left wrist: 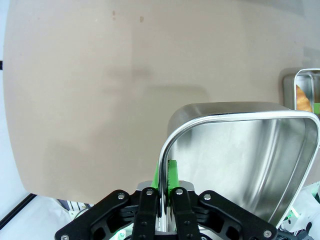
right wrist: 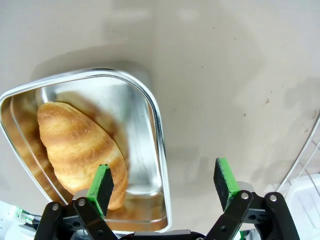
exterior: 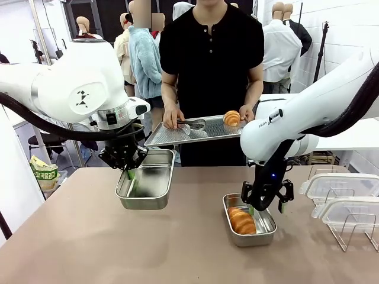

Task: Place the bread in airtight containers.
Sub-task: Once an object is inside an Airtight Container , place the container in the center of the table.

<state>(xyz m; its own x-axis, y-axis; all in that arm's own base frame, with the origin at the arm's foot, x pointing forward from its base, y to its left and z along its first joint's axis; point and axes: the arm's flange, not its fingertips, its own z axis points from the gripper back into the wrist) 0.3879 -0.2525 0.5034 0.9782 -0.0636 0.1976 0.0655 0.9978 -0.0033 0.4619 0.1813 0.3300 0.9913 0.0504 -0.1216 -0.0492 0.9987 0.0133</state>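
An empty container (exterior: 142, 201) is gripped by its rim, tilted, in the fully closed left claw (exterior: 130, 173), while the wide-open, empty right claw (exterior: 266, 207) is held astride the rim of a second container (exterior: 251, 239) holding bread (exterior: 241, 220), with clear lids (exterior: 343, 188) racked close by.

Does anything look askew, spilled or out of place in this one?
The empty steel pan hangs tilted, its rim clamped in the left pincer, not flat like the other pan, which holds a croissant roll. Nothing spilled.
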